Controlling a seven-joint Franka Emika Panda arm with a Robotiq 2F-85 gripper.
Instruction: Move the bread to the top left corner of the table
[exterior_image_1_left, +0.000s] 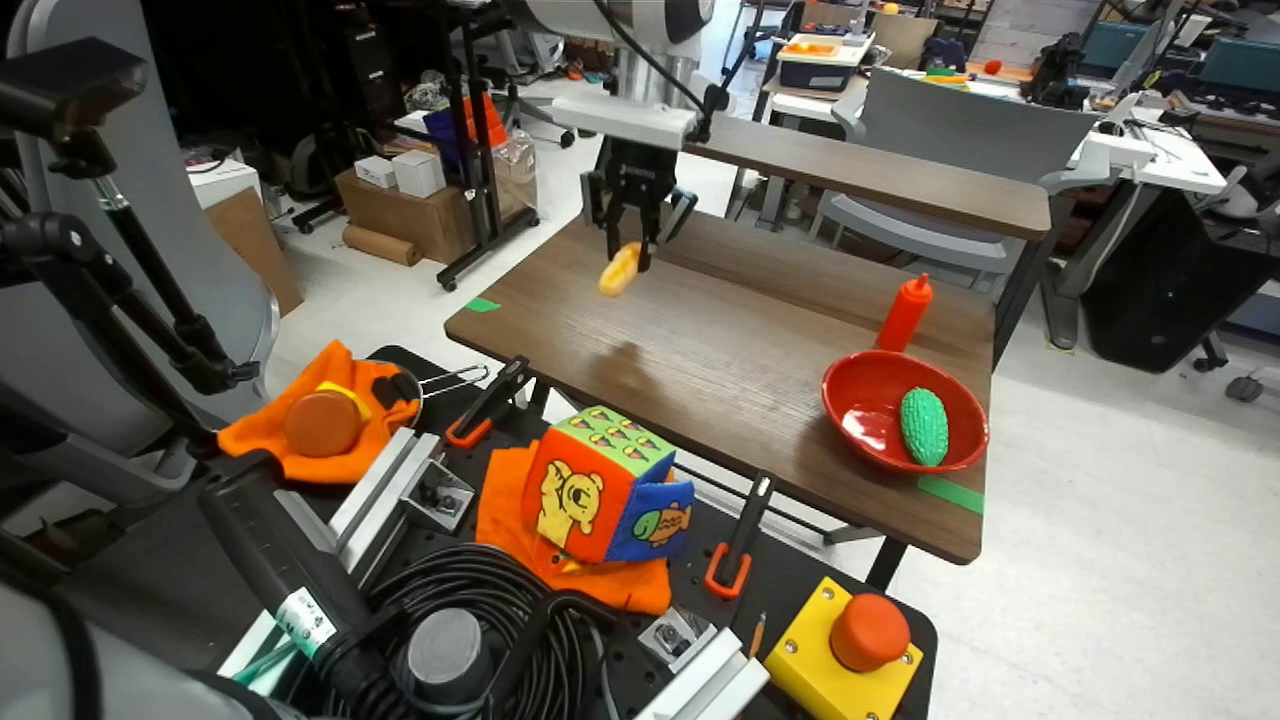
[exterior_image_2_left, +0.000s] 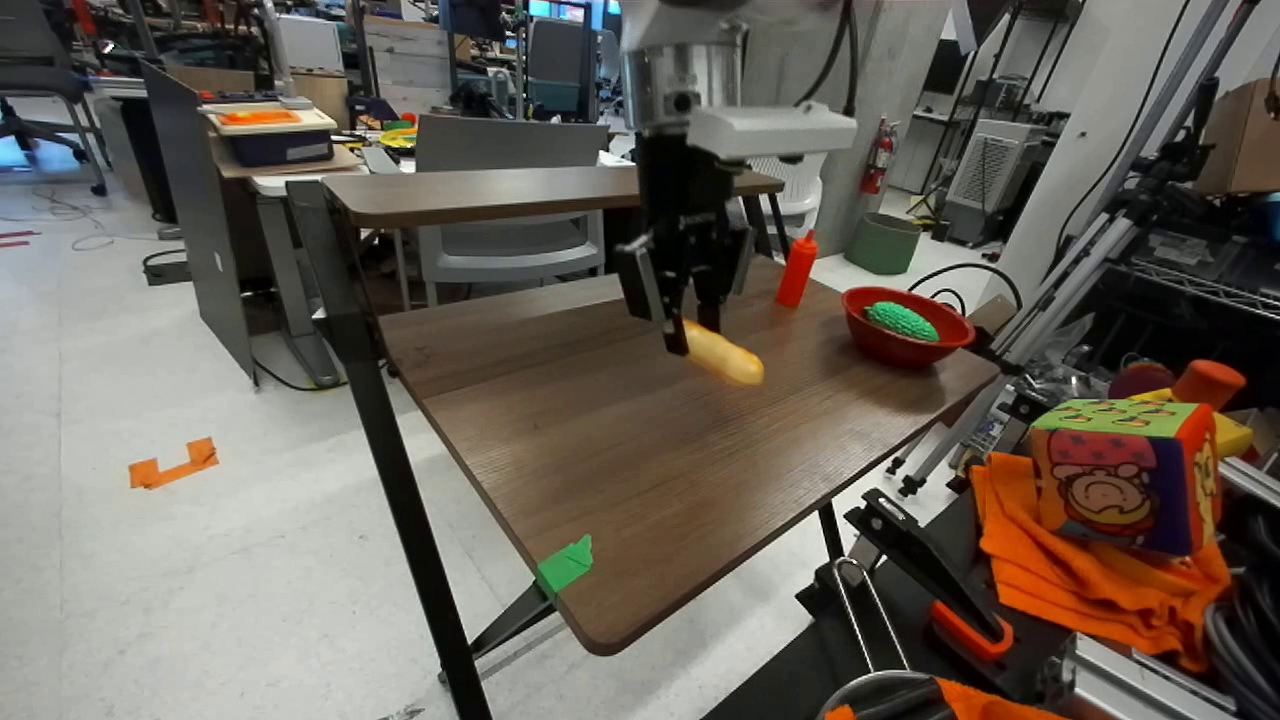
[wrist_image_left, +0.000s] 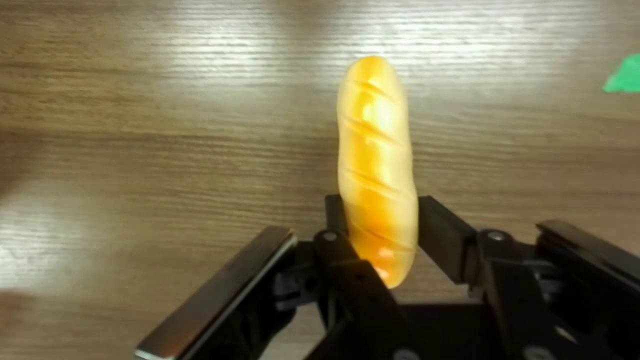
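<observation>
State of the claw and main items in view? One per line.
Claw: shut on the bread, above the table
Bread: gripped toward one end, off the table
Red bowl: upright, green toy inside
Green toy: lying in the bowl
Red bottle: upright on the table
Picture cube: resting on orange cloth
Red button: pressed or not, can't tell

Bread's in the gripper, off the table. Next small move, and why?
Probably shift the gripper sideways at this height toward the intended corner, before any lowering. The bread is clamped and hangs clear of the table in both exterior views, and the wrist view shows no corner beneath it. Which corner counts as top left, these views don't settle.
</observation>
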